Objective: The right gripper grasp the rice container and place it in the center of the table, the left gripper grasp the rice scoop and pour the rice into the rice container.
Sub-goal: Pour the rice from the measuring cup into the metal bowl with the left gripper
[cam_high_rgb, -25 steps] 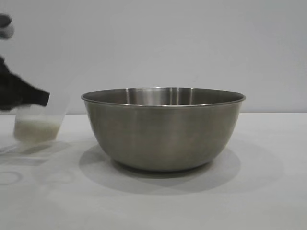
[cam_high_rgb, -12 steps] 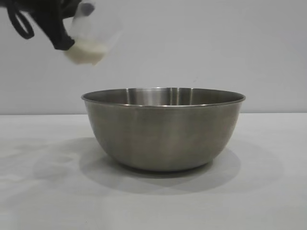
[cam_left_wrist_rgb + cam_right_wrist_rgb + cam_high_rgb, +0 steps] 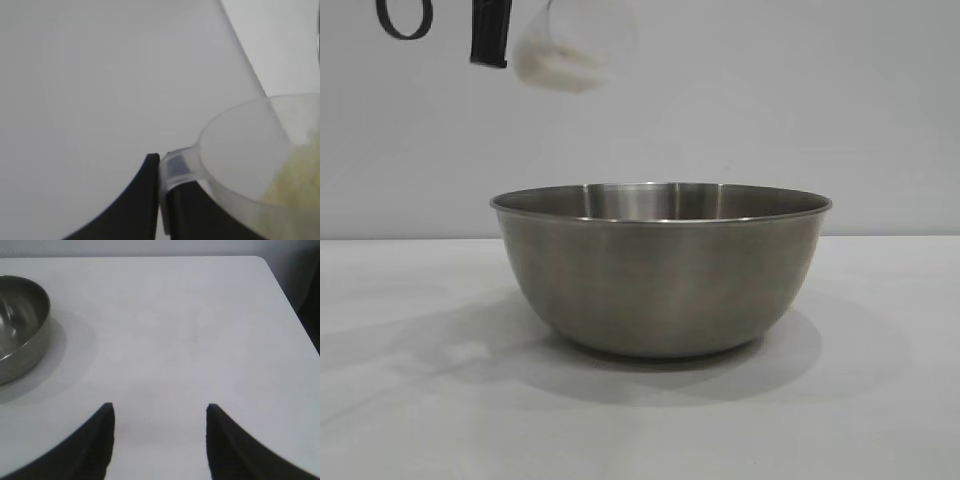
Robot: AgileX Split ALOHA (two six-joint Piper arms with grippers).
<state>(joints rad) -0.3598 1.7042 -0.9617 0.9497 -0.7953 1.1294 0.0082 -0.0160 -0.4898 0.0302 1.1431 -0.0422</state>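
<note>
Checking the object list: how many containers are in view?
2: the steel bowl on the white table, and the plastic cup held by the left tool above the bowl's left side.

Soft, even light falls from above. The wide brushed-steel bowl ahead of my claw casts diffuse shadows across the plain white table. My translucent plastic cup smears with blur.

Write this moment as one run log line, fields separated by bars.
left gripper: shut on rice scoop, above bowl's left rim | rice container: on table | right gripper: open, empty
</note>
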